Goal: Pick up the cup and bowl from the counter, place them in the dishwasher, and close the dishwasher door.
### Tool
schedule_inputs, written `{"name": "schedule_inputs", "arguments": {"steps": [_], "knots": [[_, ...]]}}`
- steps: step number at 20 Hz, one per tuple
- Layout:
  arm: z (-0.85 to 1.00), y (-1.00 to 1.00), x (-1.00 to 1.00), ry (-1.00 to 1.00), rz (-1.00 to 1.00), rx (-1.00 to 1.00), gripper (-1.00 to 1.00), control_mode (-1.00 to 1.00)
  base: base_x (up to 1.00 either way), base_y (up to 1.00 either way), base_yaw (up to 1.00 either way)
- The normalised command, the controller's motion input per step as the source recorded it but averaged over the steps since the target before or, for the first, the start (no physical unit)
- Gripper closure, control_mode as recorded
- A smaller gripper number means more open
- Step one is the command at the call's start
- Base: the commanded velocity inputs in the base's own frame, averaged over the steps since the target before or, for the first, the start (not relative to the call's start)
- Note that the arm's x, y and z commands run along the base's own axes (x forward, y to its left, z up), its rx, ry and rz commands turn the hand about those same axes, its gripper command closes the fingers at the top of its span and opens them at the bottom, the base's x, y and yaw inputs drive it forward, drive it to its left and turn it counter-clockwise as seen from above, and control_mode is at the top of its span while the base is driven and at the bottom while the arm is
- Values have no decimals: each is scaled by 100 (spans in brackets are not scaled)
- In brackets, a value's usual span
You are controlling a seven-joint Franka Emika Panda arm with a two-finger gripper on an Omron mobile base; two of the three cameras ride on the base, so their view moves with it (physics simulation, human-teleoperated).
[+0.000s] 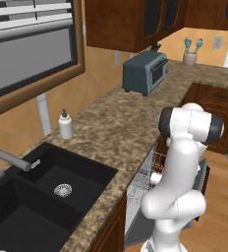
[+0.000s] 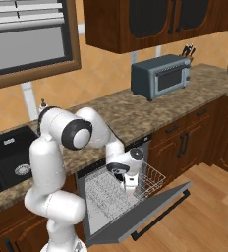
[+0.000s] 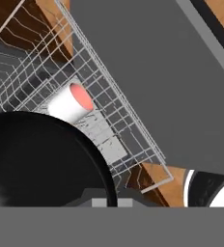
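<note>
- In the right base view the gripper [image 2: 130, 187] hangs low over the wire rack [image 2: 150, 179] of the open dishwasher [image 2: 111, 197], with the white arm bent down from the counter [image 2: 135, 110] edge
- The dishwasher door [image 2: 145, 211] is folded only partly down in front of the rack, slanting upward, its black bar handle [image 2: 162, 211] at the outer edge
- In the hand view the black bowl [image 3: 41, 159] looms large right at the bottom of the picture, up against the hand; the fingertips show on either side of its rim, clamping it
- The cup [image 3: 70, 102] lies on its side in the rack [image 3: 114, 130] just beyond the bowl's rim, its pinkish-red top turned up toward the camera
- The grey door panel [image 3: 172, 87] runs beside the rack
- On the counter [image 1: 111, 128] stand a soap dispenser bottle [image 1: 65, 124] beside the black sink [image 1: 47, 192] and a grey toaster oven [image 1: 145, 72] further along
</note>
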Motion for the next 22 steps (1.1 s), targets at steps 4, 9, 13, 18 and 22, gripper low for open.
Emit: {"name": "schedule_inputs", "arguments": {"steps": [4, 9, 13, 18, 22], "knots": [[-97, 6, 11, 0, -5, 3, 100, -100, 0, 0, 0], [-77, 24, 33, 1, -1, 5, 100, -100, 0, 0, 0], [-66, 39, 47, 4, 0, 5, 100, -100, 0, 0, 0], [-55, 31, 59, 7, 0, 3, 100, -100, 0, 0, 0], [-54, 12, 63, 8, 0, 1, 100, -100, 0, 0, 0]]}}
